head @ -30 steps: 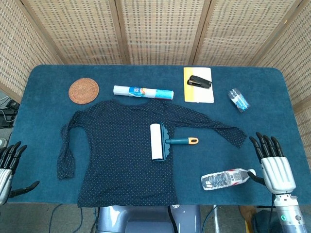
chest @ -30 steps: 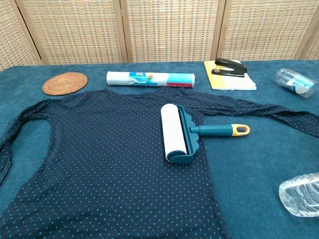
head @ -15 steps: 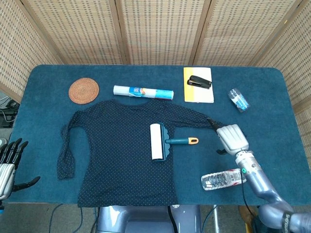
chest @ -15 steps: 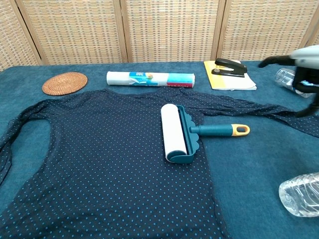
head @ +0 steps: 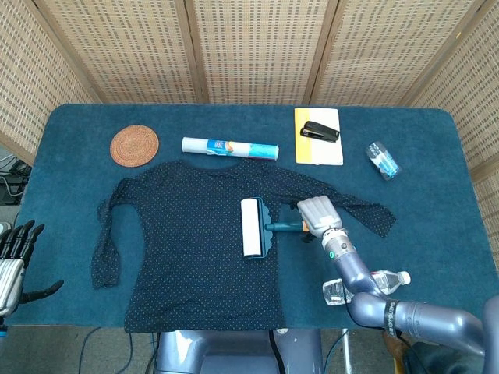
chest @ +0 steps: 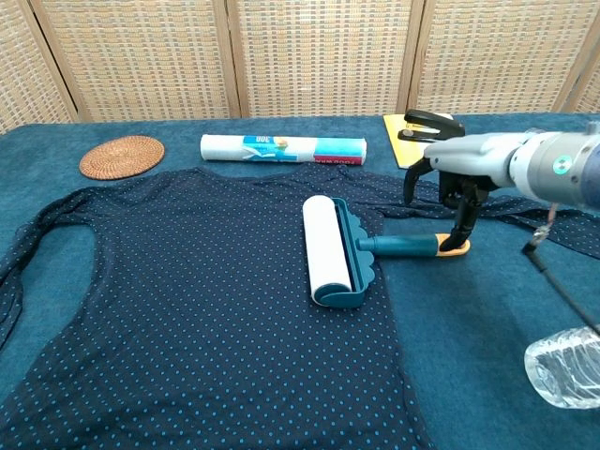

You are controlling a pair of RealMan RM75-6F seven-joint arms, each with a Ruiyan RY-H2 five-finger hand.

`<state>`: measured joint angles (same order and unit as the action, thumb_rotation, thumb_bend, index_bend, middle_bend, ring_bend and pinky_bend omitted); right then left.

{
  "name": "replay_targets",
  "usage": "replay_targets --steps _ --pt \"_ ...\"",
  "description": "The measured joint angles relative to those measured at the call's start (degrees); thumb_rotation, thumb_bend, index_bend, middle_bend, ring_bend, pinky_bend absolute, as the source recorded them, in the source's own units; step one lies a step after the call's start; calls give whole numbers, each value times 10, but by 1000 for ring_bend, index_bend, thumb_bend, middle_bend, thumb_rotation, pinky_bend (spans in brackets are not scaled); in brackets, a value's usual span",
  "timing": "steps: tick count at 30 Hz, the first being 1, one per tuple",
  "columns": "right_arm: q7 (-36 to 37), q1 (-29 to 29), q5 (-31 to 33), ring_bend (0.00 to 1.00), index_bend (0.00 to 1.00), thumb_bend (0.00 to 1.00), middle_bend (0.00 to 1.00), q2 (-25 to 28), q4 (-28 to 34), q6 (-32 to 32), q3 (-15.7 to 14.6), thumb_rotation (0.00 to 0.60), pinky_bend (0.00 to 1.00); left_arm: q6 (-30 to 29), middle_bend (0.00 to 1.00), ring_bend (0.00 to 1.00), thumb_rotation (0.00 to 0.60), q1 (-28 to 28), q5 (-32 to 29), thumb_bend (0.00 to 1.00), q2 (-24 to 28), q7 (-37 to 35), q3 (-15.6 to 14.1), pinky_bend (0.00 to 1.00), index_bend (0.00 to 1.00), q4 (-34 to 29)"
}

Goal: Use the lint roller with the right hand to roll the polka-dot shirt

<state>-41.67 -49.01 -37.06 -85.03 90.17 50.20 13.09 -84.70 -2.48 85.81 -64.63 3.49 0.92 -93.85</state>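
The dark polka-dot shirt (head: 187,249) (chest: 187,309) lies spread flat on the blue table. The lint roller (head: 253,227) (chest: 330,250) rests on the shirt's right side, white roll to the left, teal handle with an orange tip pointing right. My right hand (head: 317,213) (chest: 455,178) hovers over the end of that handle. Its fingers (chest: 461,225) hang down around the orange tip without closing on it. My left hand (head: 12,261) stays at the table's near left edge, fingers apart and holding nothing.
A woven coaster (head: 134,145), a roll of bags (head: 230,147) and a yellow notepad (head: 318,148) with a black stapler (head: 320,131) line the far side. A small bottle (head: 383,160) lies far right. A water bottle (chest: 562,367) lies near right, beside my right arm.
My right hand swept in from the near right edge, across the shirt's sleeve, to just above the roller handle's end. The roller and my left hand have not moved.
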Motion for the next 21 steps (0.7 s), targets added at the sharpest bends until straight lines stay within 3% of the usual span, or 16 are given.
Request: replay_targets --steps 3,11,21 --pt "-7 -13 8 1000 344 371 990 -23 -23 9 -9 600 1000 2 0 0 600 -1 -3 0 -1 1 0 0 0 0" --pt "-11 -34 24 1000 378 376 990 -53 -57 16 -29 600 1000 4 0 0 600 -2 -8 0 1 -5 2 0 0 2" --pt "0 -49 28 1000 408 422 990 -87 -89 13 -33 600 1000 7 0 0 600 -4 -14 0 2 -9 4 0 0 3"
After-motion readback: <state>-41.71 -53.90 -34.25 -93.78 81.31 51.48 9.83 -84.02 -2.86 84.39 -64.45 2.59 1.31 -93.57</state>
